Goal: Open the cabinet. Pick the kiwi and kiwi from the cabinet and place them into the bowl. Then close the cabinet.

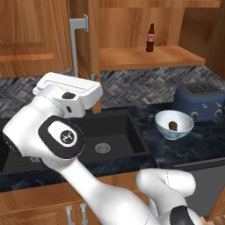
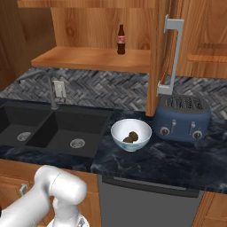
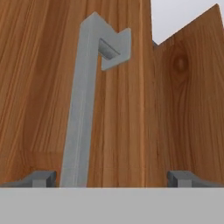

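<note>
The cabinet (image 2: 97, 26) stands with both doors swung out, its shelf bare wood except for a small cola bottle (image 2: 120, 40) upright toward the right part of the shelf, near the back. The left door (image 1: 83, 39) sticks out edge-on over the sink (image 1: 105, 136), and its silver bar handle (image 1: 75, 44) runs down just above the white arm's wrist. The right door (image 2: 162, 48) likewise juts forward over the counter (image 2: 146, 164), its handle (image 2: 174, 57) ending just above a blue toaster (image 2: 181, 117).

From the hand view, the gripper (image 3: 111, 178) is spread wide, holding nothing; its left fingertip (image 3: 41, 178) sits just beside the foot of the bar handle (image 3: 81, 109) and the right one well off over plain door panel (image 3: 131, 109).

The bowl (image 2: 131, 134) rests on the dark counter between the sink's right edge and the toaster, near both. Inside it lie dark brown kiwis (image 2: 130, 137), lumped together so that I cannot separate them.

A faucet (image 2: 44, 86) arches at the sink's back edge. Counter in front of the bowl and toaster lies open up to the front edge
</note>
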Available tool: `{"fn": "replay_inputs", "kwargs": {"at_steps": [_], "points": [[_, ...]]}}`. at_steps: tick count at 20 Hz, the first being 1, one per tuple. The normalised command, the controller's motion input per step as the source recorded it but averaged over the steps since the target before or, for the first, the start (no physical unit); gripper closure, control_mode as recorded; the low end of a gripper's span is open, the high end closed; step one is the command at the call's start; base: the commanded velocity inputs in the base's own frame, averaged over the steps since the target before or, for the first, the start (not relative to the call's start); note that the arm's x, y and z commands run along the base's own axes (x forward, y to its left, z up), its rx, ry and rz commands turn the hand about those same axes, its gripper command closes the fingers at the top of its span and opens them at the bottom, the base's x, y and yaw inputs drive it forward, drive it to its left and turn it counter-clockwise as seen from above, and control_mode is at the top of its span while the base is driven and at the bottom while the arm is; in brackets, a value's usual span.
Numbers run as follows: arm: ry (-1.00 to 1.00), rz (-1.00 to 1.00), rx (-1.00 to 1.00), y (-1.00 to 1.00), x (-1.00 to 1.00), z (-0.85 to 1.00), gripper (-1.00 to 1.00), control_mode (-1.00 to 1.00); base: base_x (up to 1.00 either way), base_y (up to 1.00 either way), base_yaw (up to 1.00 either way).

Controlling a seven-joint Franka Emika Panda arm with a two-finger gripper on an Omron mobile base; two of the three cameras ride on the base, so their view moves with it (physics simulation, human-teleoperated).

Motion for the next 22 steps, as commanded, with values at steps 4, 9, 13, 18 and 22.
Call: {"fn": "replay_inputs", "kwargs": {"at_steps": [4, 9, 13, 18, 22], "points": [[0.0, 0.0, 0.0, -0.36, 0.26, 0.0, -1.0, -1.0, 0.0, 0.0, 0.0], [0.0, 0.0, 0.02, -0.47, 0.19, 0.0, -1.0, -1.0, 0.0, 0.0, 0.0], [0.0, 0.0, 0.03, -0.63, 0.19, 0.0, -1.0, -1.0, 0.0, 0.0, 0.0], [-0.01, 0.0, 0.03, -0.85, 0.3, 0.0, -1.0, -1.0, 0.0, 0.0, 0.0], [-0.01, 0.0, 0.03, -0.95, 0.52, -0.03, -1.0, -1.0, 0.0, 0.0, 0.0]]}}
